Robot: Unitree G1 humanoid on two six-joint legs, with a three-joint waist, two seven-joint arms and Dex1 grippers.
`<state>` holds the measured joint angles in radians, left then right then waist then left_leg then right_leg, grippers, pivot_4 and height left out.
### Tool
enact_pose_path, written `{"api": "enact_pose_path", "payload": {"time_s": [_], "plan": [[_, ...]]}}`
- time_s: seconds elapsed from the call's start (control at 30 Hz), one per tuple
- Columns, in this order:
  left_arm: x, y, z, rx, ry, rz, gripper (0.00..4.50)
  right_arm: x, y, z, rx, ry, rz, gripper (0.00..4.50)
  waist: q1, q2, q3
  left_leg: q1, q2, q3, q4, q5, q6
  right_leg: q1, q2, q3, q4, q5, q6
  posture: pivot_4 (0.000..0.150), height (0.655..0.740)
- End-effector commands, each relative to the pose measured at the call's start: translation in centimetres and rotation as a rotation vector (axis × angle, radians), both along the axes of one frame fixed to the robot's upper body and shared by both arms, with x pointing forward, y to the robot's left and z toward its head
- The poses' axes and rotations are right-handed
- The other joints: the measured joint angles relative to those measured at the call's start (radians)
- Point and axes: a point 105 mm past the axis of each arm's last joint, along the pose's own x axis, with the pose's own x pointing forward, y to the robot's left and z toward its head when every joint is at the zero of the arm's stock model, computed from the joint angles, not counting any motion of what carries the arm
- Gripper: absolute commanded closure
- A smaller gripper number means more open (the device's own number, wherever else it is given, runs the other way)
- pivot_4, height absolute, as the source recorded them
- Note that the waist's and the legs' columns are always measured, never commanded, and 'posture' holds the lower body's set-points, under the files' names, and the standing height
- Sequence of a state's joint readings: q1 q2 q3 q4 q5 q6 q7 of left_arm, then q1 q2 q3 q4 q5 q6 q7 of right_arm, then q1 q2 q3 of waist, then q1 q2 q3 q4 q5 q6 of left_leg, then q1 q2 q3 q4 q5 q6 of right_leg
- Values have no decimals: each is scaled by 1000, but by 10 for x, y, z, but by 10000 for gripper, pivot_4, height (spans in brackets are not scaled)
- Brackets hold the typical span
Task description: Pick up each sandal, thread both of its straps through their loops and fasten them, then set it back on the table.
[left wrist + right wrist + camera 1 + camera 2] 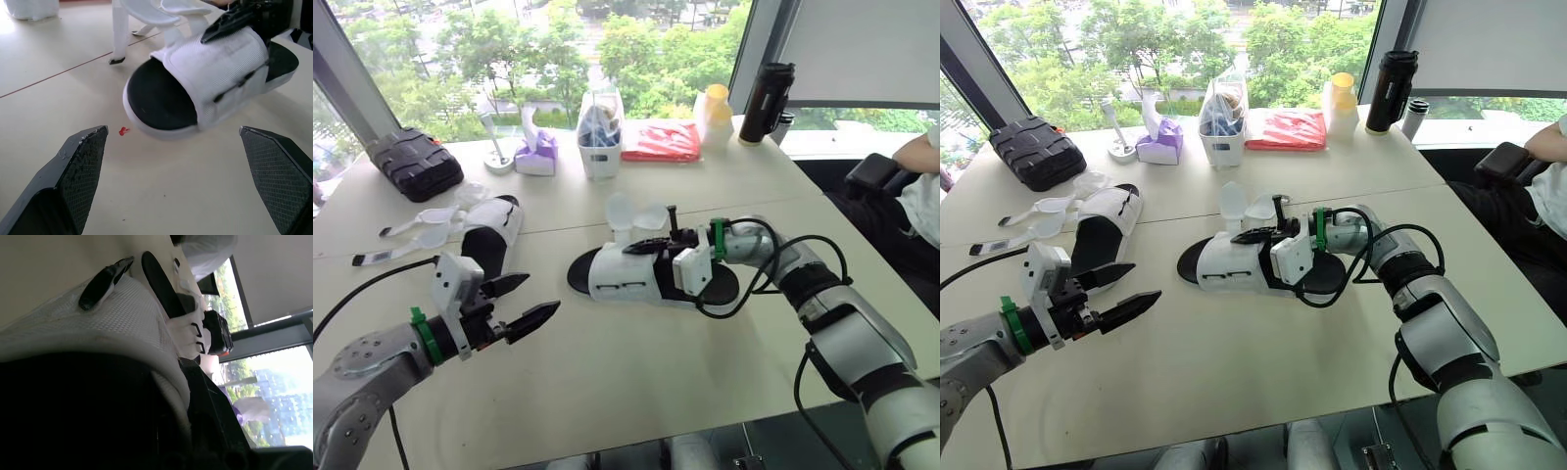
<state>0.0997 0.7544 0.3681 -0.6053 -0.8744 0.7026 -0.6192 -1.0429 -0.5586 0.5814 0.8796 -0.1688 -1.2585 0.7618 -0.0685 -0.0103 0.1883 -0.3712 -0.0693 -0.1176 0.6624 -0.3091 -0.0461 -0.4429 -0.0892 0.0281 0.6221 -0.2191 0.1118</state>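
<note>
left gripper (pixel 541 294): jaws wide, empty, just off toe of white mesh black-soled sandal (pixel 619 279) | right gripper (pixel 648 247): clamped on its mesh band | cream table (pixel 607 392) beneath

Two sandals (pixel 626 279) (pixel 494 230), one black case (pixel 414 162), one tissue box (pixel 536 157), one thermos (pixel 767 103).

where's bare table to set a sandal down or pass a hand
Free: the front strip of the table before the centre sandal, right of the left gripper; also the band between that sandal and the back row. Crowded: the back row, black case to flask, and around the left sandal.
</note>
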Motion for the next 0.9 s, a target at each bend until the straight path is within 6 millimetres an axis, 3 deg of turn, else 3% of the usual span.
{"api": "enact_pose_path", "payload": {"time_s": [0.03, 0.27, 0.53, 0.63, 0.87, 0.9], "plan": [[0, -3, 6, 8, -34, -18, 0, -19, 7, 3, 14, -39, 132, 44450, 1, 0, 0, 0, 0, 0, 0, 0, 0, 0, 0, 0, 0, 0, 0, 1500, 7400], [-4, -5, 4, 10, -28, -20, 0, -40, 14, -14, 2, -4, 229, 44450, 6, 0, 0, 0, 0, -1, 1, 0, 0, 0, 0, 0, 1, 0, 0, 1500, 7400], [-9, -11, -2, 40, -8, -48, 0, -39, 22, -26, -14, 29, 214, 44450, 13, 0, 0, 1, 0, -1, 1, 1, -2, 0, 0, 1, 4, 0, 0, 1500, 7400], [-11, -13, -5, 52, -1, -65, 0, -38, 24, -29, -17, 42, 201, 34166, 20, 0, 0, 2, 0, 0, 1, 1, -2, 0, 0, 1, 5, 0, 0, 1500, 7400], [-15, -19, -9, 69, 10, -110, 0, -31, 15, -31, -69, 60, 136, 710, 25, 0, 0, 2, 0, 0, 2, 1, -2, 0, 0, 1, 5, 0, 0, 1500, 7400], [-15, -19, -10, 71, 11, -113, 0, -30, 14, -31, -74, 61, 128, 710, 25, 0, 0, 2, 0, 0, 2, 1, -2, 0, 0, 1, 5, 0, 0, 1500, 7400]]}}
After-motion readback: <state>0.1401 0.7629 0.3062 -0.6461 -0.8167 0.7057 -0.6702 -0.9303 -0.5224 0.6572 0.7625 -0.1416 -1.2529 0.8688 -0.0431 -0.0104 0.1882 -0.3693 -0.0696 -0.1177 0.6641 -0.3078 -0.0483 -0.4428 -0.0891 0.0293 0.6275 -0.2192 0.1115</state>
